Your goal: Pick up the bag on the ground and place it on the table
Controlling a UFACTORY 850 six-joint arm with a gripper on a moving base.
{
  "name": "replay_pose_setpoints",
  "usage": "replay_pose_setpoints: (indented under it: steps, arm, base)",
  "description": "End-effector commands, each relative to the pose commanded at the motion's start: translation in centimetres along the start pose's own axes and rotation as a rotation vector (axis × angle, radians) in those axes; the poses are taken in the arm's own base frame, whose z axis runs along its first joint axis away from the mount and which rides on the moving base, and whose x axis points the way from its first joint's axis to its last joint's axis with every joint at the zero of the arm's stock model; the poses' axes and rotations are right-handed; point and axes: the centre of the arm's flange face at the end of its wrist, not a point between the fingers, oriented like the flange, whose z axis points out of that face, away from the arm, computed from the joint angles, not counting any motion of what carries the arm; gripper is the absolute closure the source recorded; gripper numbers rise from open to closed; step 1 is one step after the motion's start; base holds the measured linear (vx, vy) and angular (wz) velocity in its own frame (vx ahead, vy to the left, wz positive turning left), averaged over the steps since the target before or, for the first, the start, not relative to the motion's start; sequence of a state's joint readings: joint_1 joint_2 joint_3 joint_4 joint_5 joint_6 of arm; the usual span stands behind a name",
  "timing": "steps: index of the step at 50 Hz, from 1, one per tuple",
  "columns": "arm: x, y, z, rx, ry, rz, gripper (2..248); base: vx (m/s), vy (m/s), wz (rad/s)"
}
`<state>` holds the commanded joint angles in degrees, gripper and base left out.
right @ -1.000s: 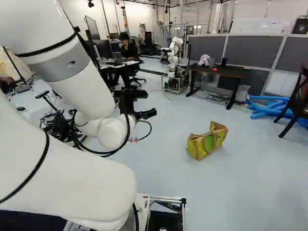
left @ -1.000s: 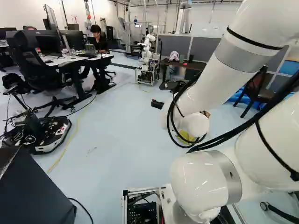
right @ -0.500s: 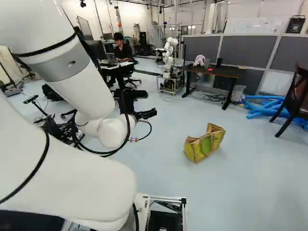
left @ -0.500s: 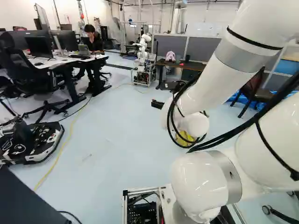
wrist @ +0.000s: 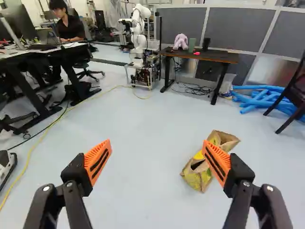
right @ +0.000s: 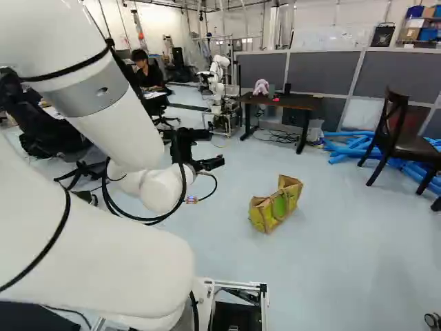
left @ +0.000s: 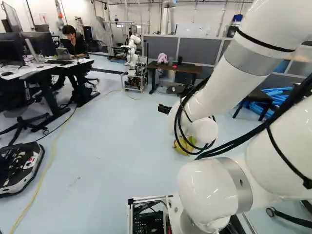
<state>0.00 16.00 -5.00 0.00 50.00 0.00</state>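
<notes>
Claw (wrist: 157,149) gapes empty in the wrist view, bag (wrist: 194,180) behind its right finger. Left base view: your base (left: 173,207) has turned right. Right base view: bag on the floor (right: 344,248), right of centre, likely better aligned.

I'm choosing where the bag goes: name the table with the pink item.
The dark-topped table before the grey partition: it bears the pink item, whereas the white-topped desk bears a laptop.
</notes>
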Motion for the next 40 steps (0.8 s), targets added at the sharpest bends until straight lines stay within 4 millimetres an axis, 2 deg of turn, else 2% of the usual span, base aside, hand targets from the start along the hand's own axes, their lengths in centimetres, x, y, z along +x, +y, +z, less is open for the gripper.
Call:
replay_pose_setpoints:
  steps: [17,40]
  arm:
    - [0.0,0.0,0.0,0.0,0.0,0.0,3]
    - [0.0,0.0,0.0,0.0,0.0,0.0,3]
  base:
    - [0.122,-0.049,-0.241]
    - [0.119,-0.002,-0.016]
